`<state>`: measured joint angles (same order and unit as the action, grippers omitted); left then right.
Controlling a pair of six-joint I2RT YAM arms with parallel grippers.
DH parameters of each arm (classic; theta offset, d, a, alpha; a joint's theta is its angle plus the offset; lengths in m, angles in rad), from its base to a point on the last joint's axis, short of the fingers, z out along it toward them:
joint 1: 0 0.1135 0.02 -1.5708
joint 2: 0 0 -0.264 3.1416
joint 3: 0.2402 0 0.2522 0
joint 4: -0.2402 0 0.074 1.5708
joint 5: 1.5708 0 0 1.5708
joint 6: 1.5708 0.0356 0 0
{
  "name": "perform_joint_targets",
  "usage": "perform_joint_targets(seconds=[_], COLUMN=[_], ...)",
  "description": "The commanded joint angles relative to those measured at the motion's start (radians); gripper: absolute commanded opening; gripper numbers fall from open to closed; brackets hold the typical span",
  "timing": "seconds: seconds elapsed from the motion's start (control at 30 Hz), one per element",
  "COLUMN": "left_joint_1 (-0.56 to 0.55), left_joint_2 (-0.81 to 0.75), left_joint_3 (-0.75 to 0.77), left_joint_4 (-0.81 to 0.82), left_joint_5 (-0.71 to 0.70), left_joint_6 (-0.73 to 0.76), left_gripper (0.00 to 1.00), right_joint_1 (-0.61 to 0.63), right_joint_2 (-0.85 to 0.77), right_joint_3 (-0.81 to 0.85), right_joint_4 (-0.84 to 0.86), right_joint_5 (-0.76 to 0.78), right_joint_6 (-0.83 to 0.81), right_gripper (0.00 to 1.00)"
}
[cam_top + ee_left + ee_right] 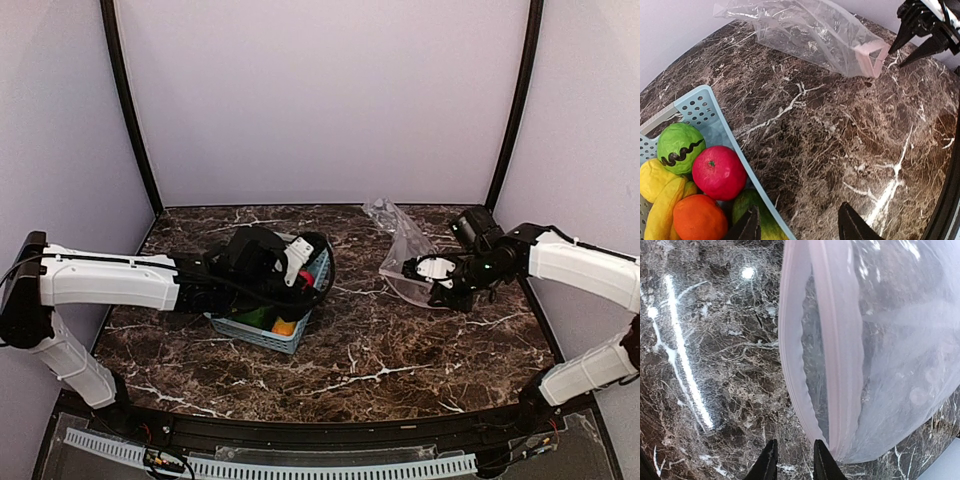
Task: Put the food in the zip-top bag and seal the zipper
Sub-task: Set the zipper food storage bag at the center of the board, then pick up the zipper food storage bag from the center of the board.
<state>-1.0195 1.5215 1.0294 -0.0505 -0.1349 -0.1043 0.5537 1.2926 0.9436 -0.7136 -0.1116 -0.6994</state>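
The food lies in a light blue basket [700, 107]: a striped green melon [680, 145], a pink-red ball [719, 172], an orange [699, 218], a lemon [652, 177], a banana [662, 212] and a green pepper [742, 199]. My left gripper [800, 227] is open and straddles the basket's rim, one finger over the pepper and one over the marble. The clear zip-top bag [900, 340] bulges up at the right, and its pinkish zipper [840, 340] strips are parted. My right gripper [795, 465] is narrowly open at the bag's zipper edge and holding nothing.
The basket [265, 335] sits left of centre on the dark marble table [380, 350], the bag [405, 240] at the back right. Marble lies bare between them. Pale walls with black posts close in the back and sides.
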Motion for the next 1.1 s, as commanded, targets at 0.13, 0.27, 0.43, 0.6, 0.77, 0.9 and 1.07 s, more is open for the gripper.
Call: perform_joint_targets(seconds=[0.13,0.27,0.43,0.6,0.77,0.9,1.07], left_joint_1=[-0.005,-0.005,-0.004,-0.004,-0.004,-0.004,-0.004], left_joint_2=[0.064,0.067,0.037,-0.011,-0.027,-0.043,-0.076], left_joint_3=[0.020,0.016,0.000,-0.044,-0.055,-0.061,-0.078], left_joint_4=[0.145,0.164,0.149,0.153,0.140,0.139,0.129], left_joint_5=[0.018,0.008,-0.009,-0.048,-0.056,-0.063,-0.075], left_joint_6=[-0.096,-0.102,-0.117,-0.114,-0.105,-0.103,-0.108], left_gripper=[0.51,0.51,0.51,0.51,0.51,0.51,0.51], right_joint_1=[0.014,0.043,0.081,0.116,0.158,0.199,0.216], right_joint_2=[-0.108,-0.090,-0.095,-0.074,0.000,0.091,0.166], right_joint_3=[-0.161,-0.220,-0.298,-0.346,-0.377,-0.396,-0.412], right_joint_4=[0.332,0.446,0.540,0.657,0.815,0.981,1.153], right_joint_5=[0.172,0.193,0.180,0.219,0.289,0.376,0.460], right_joint_6=[0.026,-0.042,-0.158,-0.270,-0.387,-0.446,-0.488], right_gripper=[0.37,0.41,0.40,0.38,0.38,0.40,0.33])
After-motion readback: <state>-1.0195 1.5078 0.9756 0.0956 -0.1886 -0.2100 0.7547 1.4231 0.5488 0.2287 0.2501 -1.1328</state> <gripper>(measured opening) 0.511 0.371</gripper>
